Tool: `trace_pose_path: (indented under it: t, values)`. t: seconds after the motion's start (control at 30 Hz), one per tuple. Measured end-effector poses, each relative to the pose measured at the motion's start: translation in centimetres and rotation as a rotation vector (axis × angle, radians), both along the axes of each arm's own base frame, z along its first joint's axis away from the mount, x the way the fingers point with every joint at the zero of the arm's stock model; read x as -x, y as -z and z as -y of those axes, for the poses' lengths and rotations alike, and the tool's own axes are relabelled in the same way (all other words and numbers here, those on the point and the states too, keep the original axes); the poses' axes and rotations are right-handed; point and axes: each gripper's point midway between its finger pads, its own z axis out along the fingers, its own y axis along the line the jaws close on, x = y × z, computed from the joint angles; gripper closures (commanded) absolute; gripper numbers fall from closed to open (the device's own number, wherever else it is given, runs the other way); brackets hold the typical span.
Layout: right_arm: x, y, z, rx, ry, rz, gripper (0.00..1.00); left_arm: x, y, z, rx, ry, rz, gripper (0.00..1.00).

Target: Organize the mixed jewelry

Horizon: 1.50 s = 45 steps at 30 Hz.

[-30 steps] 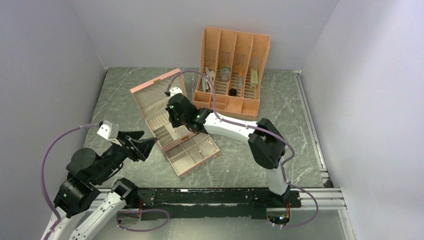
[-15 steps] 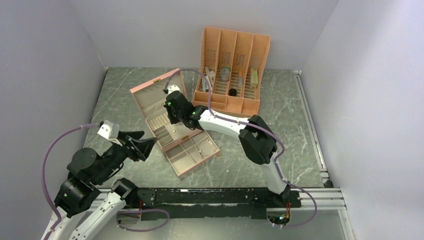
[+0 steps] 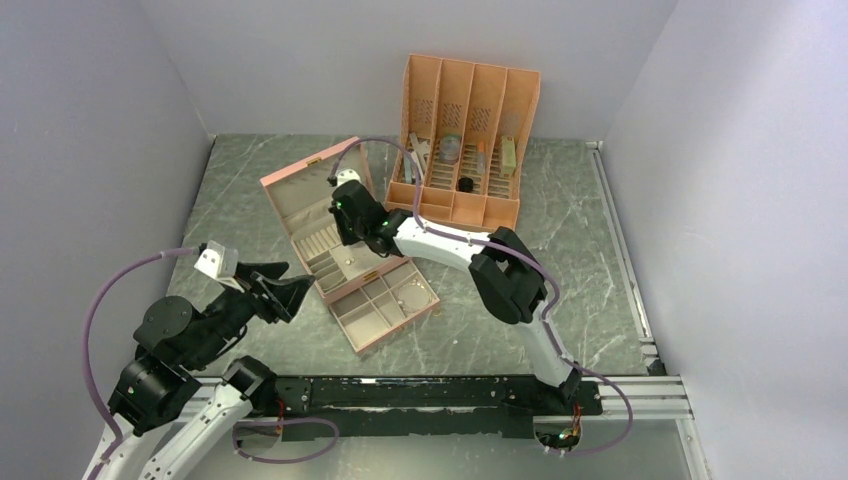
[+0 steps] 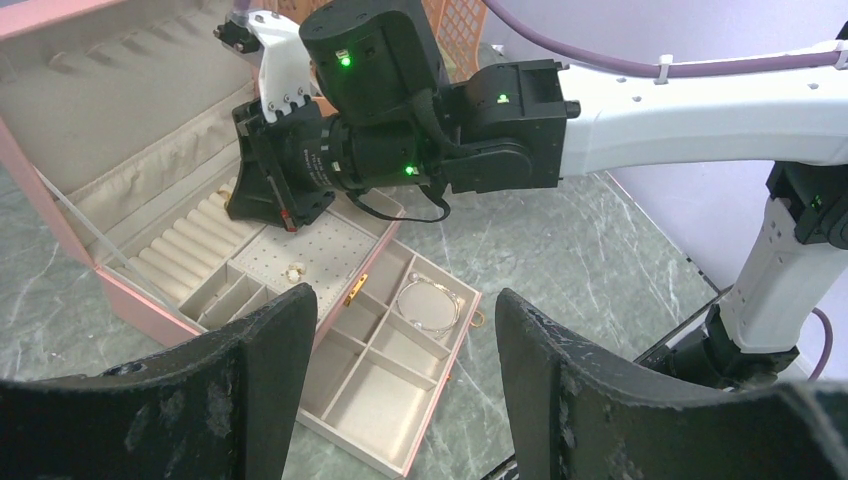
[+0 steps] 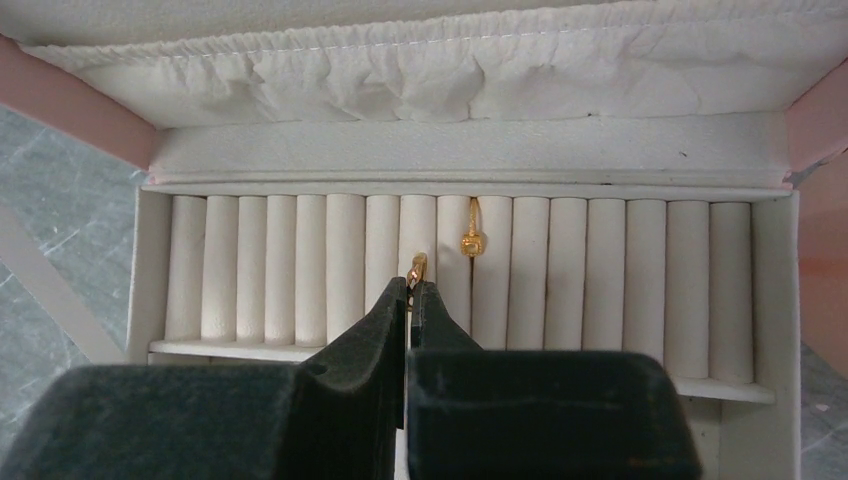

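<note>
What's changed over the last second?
The right tool, shut throughout on a small gold piece, edged farther and left over the ring rolls of the jewelry box, its elbow swinging left. The left tool, open, the box and the orange organizer stayed put.

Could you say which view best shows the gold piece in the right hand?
Right wrist view: the gold piece sits pinched in the right hand. Top view shows only the hand over the jewelry box; in the left wrist view the hand hides it.
</note>
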Motion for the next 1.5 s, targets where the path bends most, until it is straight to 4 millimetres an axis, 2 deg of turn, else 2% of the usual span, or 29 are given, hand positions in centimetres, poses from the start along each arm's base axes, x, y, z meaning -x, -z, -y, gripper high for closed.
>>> trace_pose_path:
  t: [0.67, 0.93, 1.5]
  values:
    - [-0.6, 0.5, 0.5, 0.034, 0.014, 0.026, 1.00, 0.0, 0.0, 0.0, 0.003, 0.000, -0.003, 0.30]
    - [-1.4, 1.4, -0.3, 0.039, 0.020, 0.027, 1.00, 0.0, 0.1, 0.0, 0.003, -0.001, -0.005, 0.30]
    - [-1.5, 1.5, -0.2, 0.051, 0.073, 0.037, 0.83, 0.0, 0.1, 0.0, 0.003, -0.001, -0.006, 0.30]
